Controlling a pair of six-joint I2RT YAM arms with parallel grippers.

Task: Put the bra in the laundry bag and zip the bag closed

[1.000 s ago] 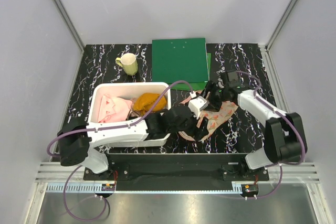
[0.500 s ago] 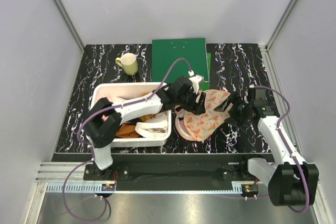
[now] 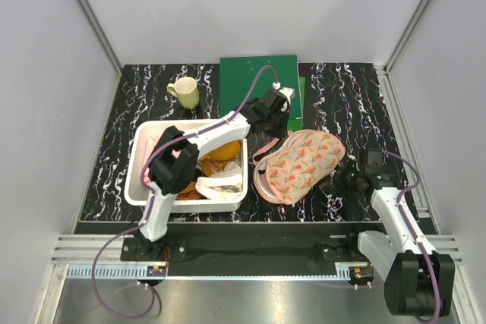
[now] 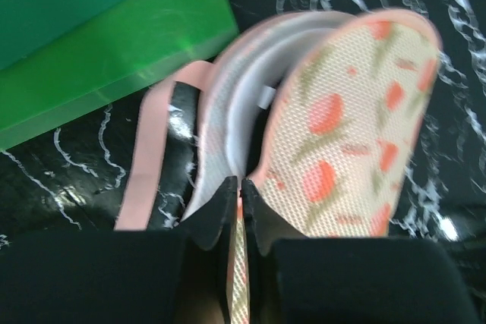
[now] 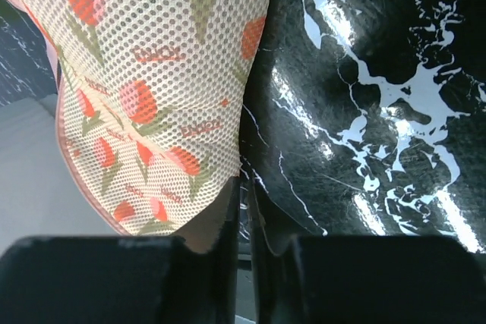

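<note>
A bin [image 3: 190, 203] of clothes sits near-left. By the green folder [image 3: 254, 81] at the far edge, the left gripper [image 4: 238, 190] is shut above the rim of the laundry bag [image 3: 304, 163], which lies mid-worktop, gaping leftward. The right gripper [image 5: 243, 206], fingers together, meets the bag's near-right edge. Bra: cannot tell.

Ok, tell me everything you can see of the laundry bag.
The round, flattish cream mesh laundry bag with red-and-green tulip motifs lies on the black marbled table, just right of the white plastic bin. Its pink-edged rim gapes on the bin side, showing whitish lining and a pink loop. The left hand and right hand are both shut at its edge; whether either grips it is unclear.
</note>
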